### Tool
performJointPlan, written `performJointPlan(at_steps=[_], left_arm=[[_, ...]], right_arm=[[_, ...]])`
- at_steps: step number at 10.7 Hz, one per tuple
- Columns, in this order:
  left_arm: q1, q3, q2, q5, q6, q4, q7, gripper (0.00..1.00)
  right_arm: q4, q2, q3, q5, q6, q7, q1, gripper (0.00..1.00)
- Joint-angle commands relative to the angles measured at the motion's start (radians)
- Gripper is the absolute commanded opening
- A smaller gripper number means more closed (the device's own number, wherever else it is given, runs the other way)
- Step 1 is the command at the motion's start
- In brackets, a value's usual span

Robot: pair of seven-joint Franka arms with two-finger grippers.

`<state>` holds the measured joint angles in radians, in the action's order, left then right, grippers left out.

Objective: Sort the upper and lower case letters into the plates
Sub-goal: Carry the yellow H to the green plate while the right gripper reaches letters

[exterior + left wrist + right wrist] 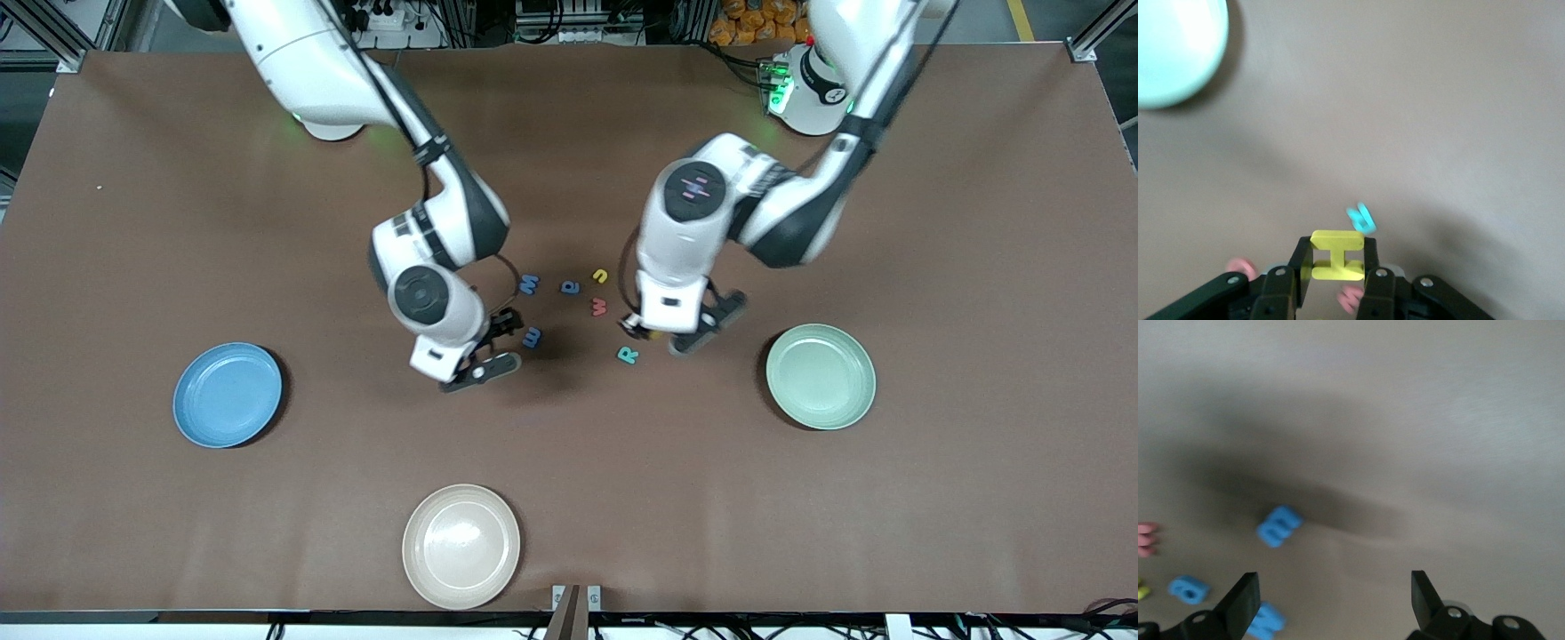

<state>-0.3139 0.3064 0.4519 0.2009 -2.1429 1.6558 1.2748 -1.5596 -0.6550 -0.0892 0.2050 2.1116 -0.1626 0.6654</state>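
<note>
Three plates: one blue (228,395), one mint green (821,376), one cream (461,546). Eight foam letters show: three blue, two yellow, two red (600,307), one teal (628,355)

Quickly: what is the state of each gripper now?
Left gripper: closed on the yellow H.
Right gripper: open, holding nothing.

You see the mint plate (1175,50) cut off at the left wrist view's corner, the teal letter (1361,218) there blurred, and the left gripper (649,333) mostly hidden under its wrist.
</note>
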Motion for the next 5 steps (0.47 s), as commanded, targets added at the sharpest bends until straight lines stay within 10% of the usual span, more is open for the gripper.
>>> performJointPlan(at_steps=[1, 5], left_arm=[[0.117, 0.010, -0.036, 0.020, 0.069, 0.022, -0.275, 0.00], [0.300, 0.011, -0.023, 0.018, 0.133, 0.036, -0.631, 0.00]], right_arm=[[0.047, -0.032, -0.009, 0.008, 0.014, -0.115, 0.113, 1.00], [0.038, -0.048, -0.009, -0.027, 0.143, 0.013, 0.292, 1.00]])
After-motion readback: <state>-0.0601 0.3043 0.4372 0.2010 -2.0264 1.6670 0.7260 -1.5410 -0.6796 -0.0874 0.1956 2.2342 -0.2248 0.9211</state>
